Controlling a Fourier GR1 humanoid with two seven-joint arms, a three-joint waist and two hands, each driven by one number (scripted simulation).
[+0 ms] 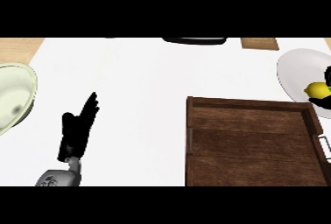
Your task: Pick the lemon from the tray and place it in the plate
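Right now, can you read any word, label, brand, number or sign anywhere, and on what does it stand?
None: no readable text, number or sign shows on the wooden tray, the grey plate, the lemon, the pale green plate or the counter.

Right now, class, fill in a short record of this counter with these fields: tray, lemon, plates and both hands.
tray: dark brown wooden tray, lemon not in it
lemon: yellow lemon, over the grey round plate; contact unclear
right hand: black right hand, curled round the lemon at the right edge
left hand: black left hand, open, resting lower left
other plate: pale green round plate, left edge
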